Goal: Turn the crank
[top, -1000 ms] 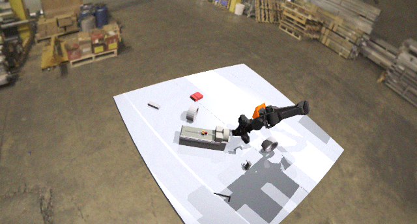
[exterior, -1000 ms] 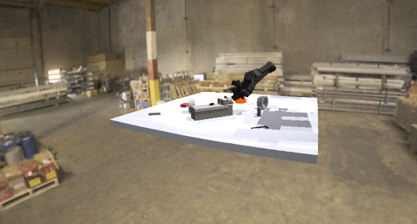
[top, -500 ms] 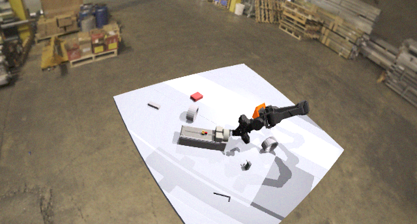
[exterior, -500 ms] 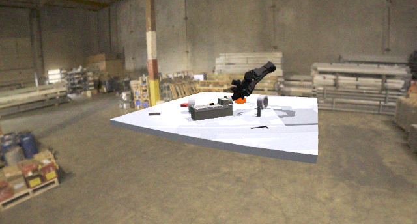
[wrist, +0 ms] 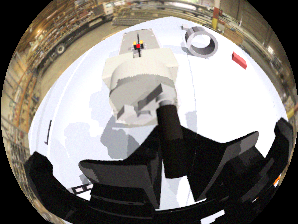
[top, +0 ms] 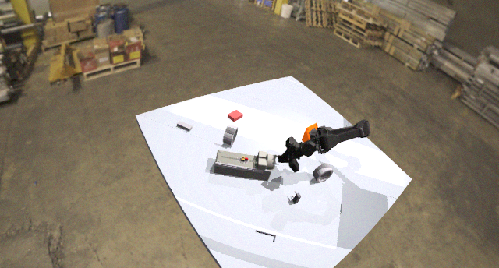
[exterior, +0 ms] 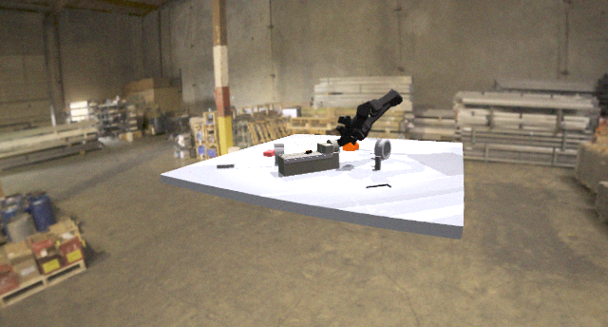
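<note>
The machine (top: 238, 164) (exterior: 308, 163) is a long grey box on the white table (top: 187, 163). Its pale top carries a slide with a small red pointer (top: 245, 159) (wrist: 139, 47), which sits toward the crank end. The pale crank hub (top: 266, 160) (wrist: 141, 83) is at the machine's right end. A dark crank handle (wrist: 170, 137) runs from the hub into my gripper (top: 281, 157) (exterior: 340, 141) (wrist: 174, 171), which is shut on it. The brass zero marks are too small to tell apart.
A roll of tape (top: 230, 135) stands behind the machine and another roll (top: 323, 172) (exterior: 382, 149) lies to its right. A red block (top: 235, 115), a small grey bar (top: 184, 125), a small dark clip (top: 295, 198) and a thin black angled key (top: 266, 234) lie on the table.
</note>
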Controlling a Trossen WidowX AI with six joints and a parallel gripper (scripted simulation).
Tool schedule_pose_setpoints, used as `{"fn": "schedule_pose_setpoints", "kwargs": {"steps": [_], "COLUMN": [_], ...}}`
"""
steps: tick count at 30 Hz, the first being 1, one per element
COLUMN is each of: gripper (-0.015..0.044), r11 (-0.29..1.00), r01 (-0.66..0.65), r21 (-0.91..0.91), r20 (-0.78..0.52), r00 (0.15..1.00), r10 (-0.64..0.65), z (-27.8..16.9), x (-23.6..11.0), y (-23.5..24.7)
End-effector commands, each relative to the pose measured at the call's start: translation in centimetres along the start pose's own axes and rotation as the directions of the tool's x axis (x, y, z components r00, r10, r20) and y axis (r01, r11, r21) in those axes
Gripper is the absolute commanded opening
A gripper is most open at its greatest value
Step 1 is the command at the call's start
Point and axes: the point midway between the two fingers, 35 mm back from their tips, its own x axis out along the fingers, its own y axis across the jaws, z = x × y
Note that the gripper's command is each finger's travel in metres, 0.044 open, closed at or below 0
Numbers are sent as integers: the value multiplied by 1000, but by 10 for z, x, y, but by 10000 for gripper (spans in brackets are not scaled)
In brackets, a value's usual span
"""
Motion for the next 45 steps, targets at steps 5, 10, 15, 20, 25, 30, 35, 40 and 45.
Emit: {"fn": "schedule_pose_setpoints", "kwargs": {"steps": [5,10,15,20,25,30,35,40,45], "gripper": [0,0,0,0,0,0,0,0,0], "r11": [1000,1000,1000,1000,1000,1000,1000,1000,1000], "r01": [-18,-18,-18,-18,-18,-18,-18,-18,-18], "r21": [-3,-3,-3,-3,-3,-3,-3,-3,-3], "r20": [14,14,14,14,14,14,14,14,14], "r00": [1000,1000,1000,1000,1000,1000,1000,1000,1000], "r10": [18,18,18,18,18,18,18,18,18], "z": [4,4,4,4,5,5,5,5,5], "x": [-5,-5,-5,-5,-5,-5,-6,-6,-6], "y": [8,9,9,10,11,11,12,12,13]}}
